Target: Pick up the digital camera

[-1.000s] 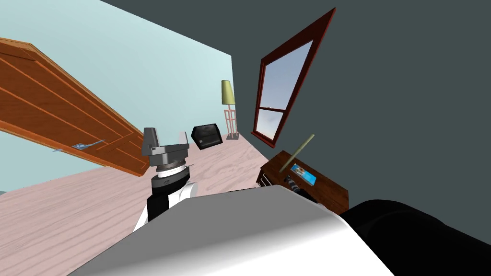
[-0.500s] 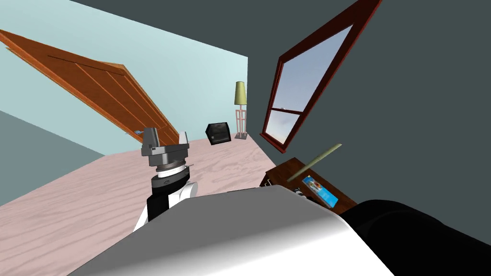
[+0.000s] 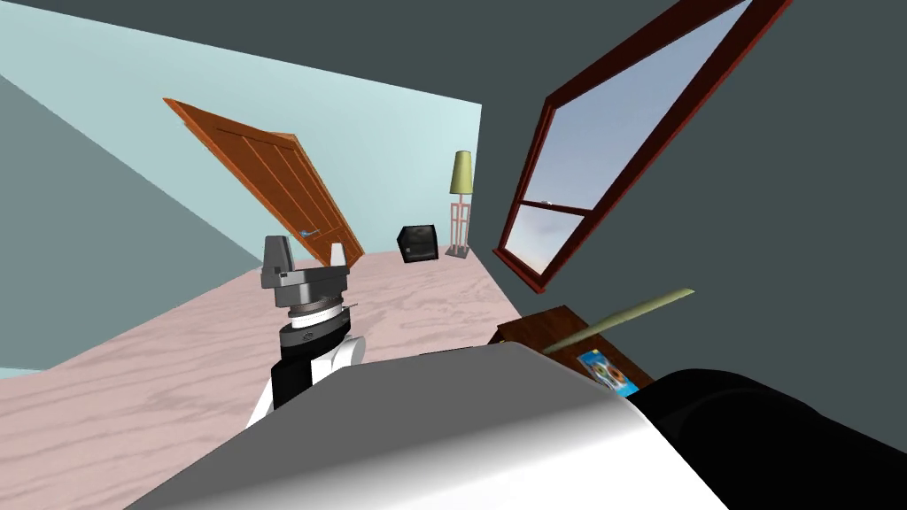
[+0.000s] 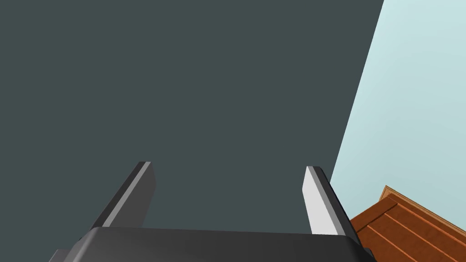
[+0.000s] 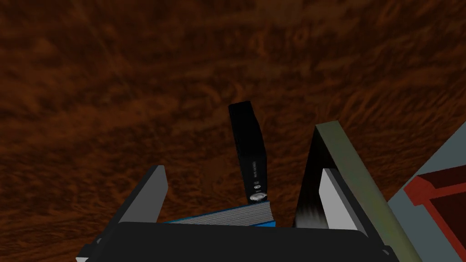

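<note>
The digital camera (image 5: pixel 248 145) is a slim black block with a small silver button at its near end. It rests on the brown wooden table top (image 5: pixel 113 91), in line with the gap of my right gripper (image 5: pixel 243 191), which is open. A blue book (image 5: pixel 227 216) lies between the camera and the gripper's body. An olive stick (image 5: pixel 348 159) slants close beside one right finger. In the head view the table (image 3: pixel 545 326), book (image 3: pixel 608 373) and stick (image 3: pixel 620 314) sit at the lower right. My left gripper (image 3: pixel 306 255) is raised over the floor, open and empty (image 4: pixel 227 182).
An open brown door (image 3: pixel 275 190) stands at the far left wall. A black box (image 3: pixel 417 243) and a floor lamp (image 3: pixel 461 199) are in the far corner. A red-framed window (image 3: pixel 611 150) is on the dark wall above the table. Pink floor lies ahead.
My head view has swung: door, lamp and box drifted right, the window grew, and the table slid toward the lower right. The left arm keeps its pose.
</note>
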You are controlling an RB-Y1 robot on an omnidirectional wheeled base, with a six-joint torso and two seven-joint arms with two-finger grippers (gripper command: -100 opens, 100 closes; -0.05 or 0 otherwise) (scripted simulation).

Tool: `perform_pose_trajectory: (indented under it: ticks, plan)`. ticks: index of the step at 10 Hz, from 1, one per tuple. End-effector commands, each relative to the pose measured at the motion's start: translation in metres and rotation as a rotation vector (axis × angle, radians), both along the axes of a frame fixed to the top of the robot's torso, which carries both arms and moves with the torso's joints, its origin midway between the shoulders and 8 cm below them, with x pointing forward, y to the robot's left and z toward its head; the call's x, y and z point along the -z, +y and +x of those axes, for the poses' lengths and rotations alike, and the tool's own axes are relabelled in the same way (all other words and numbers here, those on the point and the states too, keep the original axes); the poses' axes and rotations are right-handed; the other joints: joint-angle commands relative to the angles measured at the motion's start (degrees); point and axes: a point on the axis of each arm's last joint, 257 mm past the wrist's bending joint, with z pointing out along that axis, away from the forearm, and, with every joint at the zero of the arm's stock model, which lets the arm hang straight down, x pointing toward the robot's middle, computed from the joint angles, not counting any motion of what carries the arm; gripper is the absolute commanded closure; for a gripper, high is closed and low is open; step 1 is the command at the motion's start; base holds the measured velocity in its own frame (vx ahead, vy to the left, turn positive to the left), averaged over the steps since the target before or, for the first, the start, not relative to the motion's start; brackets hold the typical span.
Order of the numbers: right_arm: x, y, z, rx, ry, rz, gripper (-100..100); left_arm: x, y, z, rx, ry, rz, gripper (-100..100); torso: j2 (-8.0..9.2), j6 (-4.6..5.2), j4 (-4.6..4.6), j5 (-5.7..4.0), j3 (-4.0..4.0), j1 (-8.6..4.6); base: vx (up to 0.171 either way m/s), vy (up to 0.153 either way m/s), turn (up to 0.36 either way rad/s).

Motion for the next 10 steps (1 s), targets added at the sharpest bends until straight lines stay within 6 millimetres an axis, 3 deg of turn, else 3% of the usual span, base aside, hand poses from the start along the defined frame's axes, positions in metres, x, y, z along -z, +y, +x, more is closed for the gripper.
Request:
perform_pose_trajectory:
  ticks: [1,5,6,9,10]
  plan:
    - [0.01,0.002,-0.032,0.052,0.06,0.035,-100,0.0,0.0,0.0,0.0,0.0,0.0,0,0.0,0.0,0.0,0.0,0.0,0.0,-0.007,-0.065,0.4]
    - [0.022,0.005,-0.087,0.156,0.162,0.101,-100,0.0,0.0,0.0,0.0,0.0,0.0,0,0.01,0.03,0.0,-0.02,0.0,-0.1,-0.02,-0.073,0.389]
    - [0.022,0.005,-0.087,0.156,0.162,0.101,-100,0.0,0.0,0.0,0.0,0.0,0.0,0,0.04,0.06,0.0,-0.02,0.02,-0.06,-0.029,-0.044,0.06]
    - [0.025,0.008,-0.113,0.209,0.204,0.134,-100,0.0,0.0,0.0,0.0,0.0,0.0,0,-0.01,0.04,0.0,0.0,-0.01,0.05,-0.022,-0.038,0.229]
    - [0.024,0.006,-0.107,0.197,0.194,0.126,-100,0.0,0.0,0.0,0.0,0.0,0.0,0,0.01,0.07,-0.01,0.0,0.0,-0.01,-0.013,-0.028,0.039]
